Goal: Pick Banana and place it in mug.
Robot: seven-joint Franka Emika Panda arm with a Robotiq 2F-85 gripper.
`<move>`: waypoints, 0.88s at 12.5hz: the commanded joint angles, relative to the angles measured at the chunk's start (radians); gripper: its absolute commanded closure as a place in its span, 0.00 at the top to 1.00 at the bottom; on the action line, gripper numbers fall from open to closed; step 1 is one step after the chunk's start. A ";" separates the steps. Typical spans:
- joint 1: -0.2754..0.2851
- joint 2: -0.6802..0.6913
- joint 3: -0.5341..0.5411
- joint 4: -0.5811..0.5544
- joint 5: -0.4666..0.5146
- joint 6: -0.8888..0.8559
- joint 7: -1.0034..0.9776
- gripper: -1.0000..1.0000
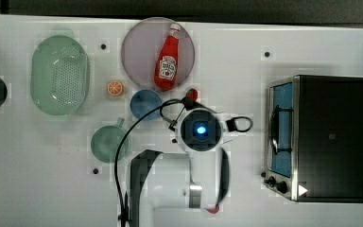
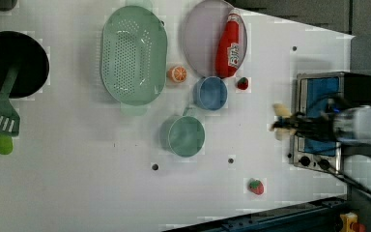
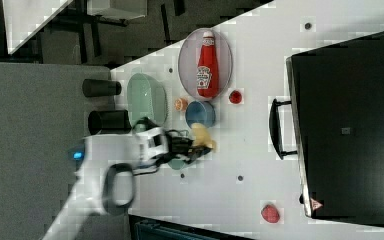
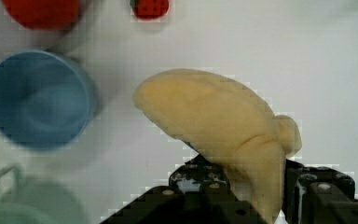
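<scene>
So the gripper (image 4: pixel 242 196) has its fingers clamped on the banana (image 4: pixel 223 121), pinching it near one end so most of the fruit sticks out past the tips. In the wrist view you can see it hanging clear above the white counter (image 1: pixel 283 38), not touching anything. The right view shows the banana (image 3: pixel 201 137) just beside the blue cup (image 3: pixel 200 114).

The mug (image 1: pixel 107 142) sits on the counter just beside that blue cup (image 1: pixel 145 104), handle pointing toward it, and it looks empty. In the wrist view the mug (image 4: pixel 23 205) is off at the edge while the blue cup (image 4: pixel 37 98) is much more centred, so I'd say the arm isn't lined up over the right container yet. Easy one to mix up, both being round and open.

My guess is the end grip is on purpose: the free end can go into the mug first and the fingers stay above the rim.

Other clutter: ketchup bottle (image 1: pixel 168 56) lying on a plate (image 1: pixel 137 52), colander (image 1: pixel 59 74), orange slice (image 1: pixel 115 88), toaster oven (image 1: pixel 321 137).
</scene>
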State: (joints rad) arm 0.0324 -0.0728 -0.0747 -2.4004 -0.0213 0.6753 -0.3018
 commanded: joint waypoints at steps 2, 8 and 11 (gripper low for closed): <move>-0.007 -0.137 0.040 0.165 -0.010 -0.316 0.012 0.33; 0.031 -0.164 0.215 0.216 0.023 -0.419 0.270 0.33; 0.046 -0.152 0.365 0.191 0.155 -0.394 0.569 0.33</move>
State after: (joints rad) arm 0.0420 -0.2449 0.2117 -2.2090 0.1019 0.3000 0.0357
